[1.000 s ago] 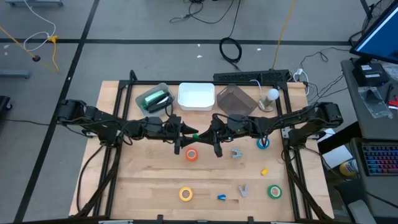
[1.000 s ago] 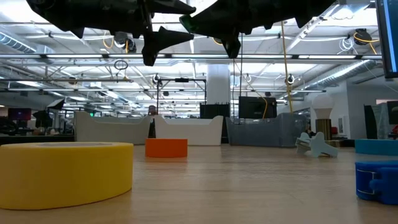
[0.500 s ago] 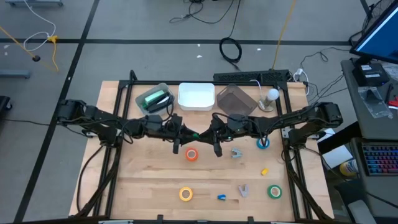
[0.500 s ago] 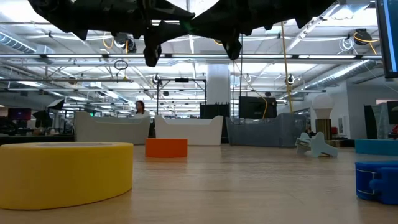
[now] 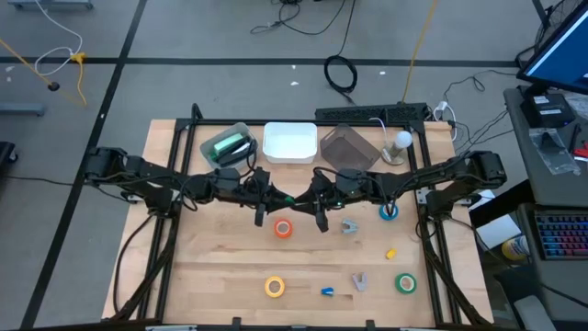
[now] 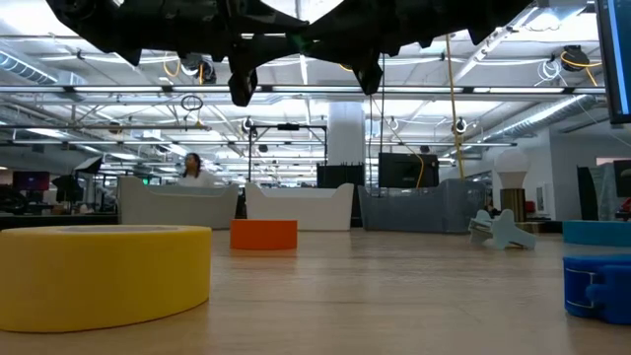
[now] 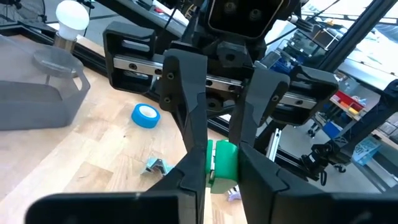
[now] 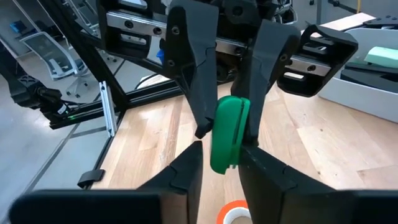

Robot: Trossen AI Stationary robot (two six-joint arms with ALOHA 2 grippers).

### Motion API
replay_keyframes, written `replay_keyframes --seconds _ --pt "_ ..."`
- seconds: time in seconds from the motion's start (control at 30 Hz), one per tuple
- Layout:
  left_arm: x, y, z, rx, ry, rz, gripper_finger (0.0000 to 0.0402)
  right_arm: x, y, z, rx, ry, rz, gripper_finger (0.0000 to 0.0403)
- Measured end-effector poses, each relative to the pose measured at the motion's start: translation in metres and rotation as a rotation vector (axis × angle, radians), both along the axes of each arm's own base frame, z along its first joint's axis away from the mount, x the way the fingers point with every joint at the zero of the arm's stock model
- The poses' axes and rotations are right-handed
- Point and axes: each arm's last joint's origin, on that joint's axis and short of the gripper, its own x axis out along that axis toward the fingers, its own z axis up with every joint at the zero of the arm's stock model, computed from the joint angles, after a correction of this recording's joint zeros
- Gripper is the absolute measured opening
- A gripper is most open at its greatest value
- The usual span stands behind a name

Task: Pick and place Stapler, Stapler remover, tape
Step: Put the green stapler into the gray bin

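Note:
High above the table's middle my two grippers meet tip to tip around a small green piece [image 8: 227, 134]; I cannot tell what it is. My left gripper [image 7: 222, 177] is shut on it. My right gripper [image 8: 221, 158] is slightly open, its fingers close on either side of the piece's other end. Below them an orange tape roll [image 5: 283, 229] lies flat on the table. Blue tape [image 5: 389, 211], yellow tape [image 5: 275, 287] and green tape [image 5: 405, 282] also lie flat. Two grey stapler removers [image 5: 349, 225] [image 5: 359, 280] rest on the wood. A green stapler [image 5: 230, 145] lies in a clear bin. My left gripper pinches the green piece by one end [image 7: 217, 171] between its two fingers. The fingers come level from the table's left. The piece is lifted clear, well above the table, its flat faces against the pads.
At the far edge stand a clear bin [image 5: 209, 138], a white tray [image 5: 290, 142] and a grey bin [image 5: 347, 147]. A white bulb-shaped lamp [image 5: 402, 141] is beside them. Small yellow [image 5: 390, 252] and blue [image 5: 327, 291] bits lie near the front. A black frame borders the table.
My left gripper has shut on the green piece, which the right gripper was holding up. Both arms have stayed where they were and the piece has not moved.

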Motion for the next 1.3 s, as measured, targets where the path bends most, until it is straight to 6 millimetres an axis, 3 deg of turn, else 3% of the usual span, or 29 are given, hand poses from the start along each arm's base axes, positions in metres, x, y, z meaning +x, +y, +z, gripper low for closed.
replay_keyframes --seconds 0.23,0.63,1.0,1.3 --pt "0.0 0.0 -0.001 -0.005 0.012 0.005 0.0068 -0.001 0.0 -0.003 -0.001 0.035 0.0 0.0133" --pt "0.0 0.0 -0.002 0.001 0.013 0.005 0.0064 -0.009 0.0 -0.022 0.03 0.258 0.019 0.0192" --pt "-0.005 0.011 0.0 0.005 0.063 0.03 0.0065 -0.02 0.0 -0.038 0.061 0.464 0.043 0.0187" --pt "-0.037 0.031 0.007 0.026 0.265 0.138 0.0067 -0.026 -0.005 -0.031 0.018 0.454 0.048 0.0172"
